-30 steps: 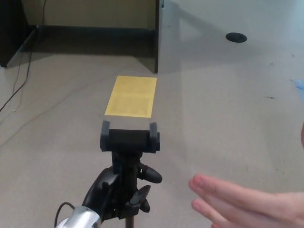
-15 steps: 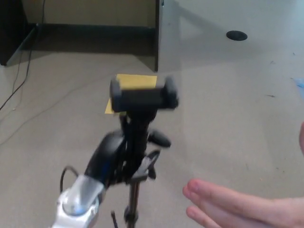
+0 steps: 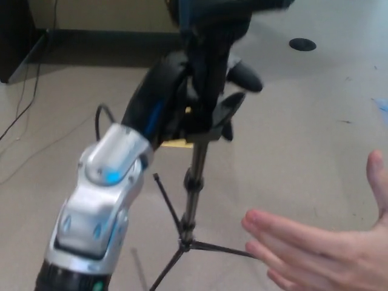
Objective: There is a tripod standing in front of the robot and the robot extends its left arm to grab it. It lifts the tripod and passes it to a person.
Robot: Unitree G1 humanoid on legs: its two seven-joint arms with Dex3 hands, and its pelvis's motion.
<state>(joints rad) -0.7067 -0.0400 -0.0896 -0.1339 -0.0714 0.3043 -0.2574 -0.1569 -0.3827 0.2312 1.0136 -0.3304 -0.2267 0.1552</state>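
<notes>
The left hand point(image 3: 182, 97) is gripping the tripod point(image 3: 193, 182) high on its stem, its black fingers point(image 3: 242, 76) wrapping closed around the neck just under the head, which is running off the top of the picture. Below the hand, the thin stem is hanging down and its legs are spreading out, apparently clear of the grey floor point(image 3: 315, 121). The silver forearm point(image 3: 100, 200) is reaching up from the lower left to the hand. A person's open hand point(image 3: 321, 254) is waiting palm up, below and to the right of the robot's hand, near one tripod leg. A yellow sheet point(image 3: 176, 142) is peeking out just beneath the hand.
</notes>
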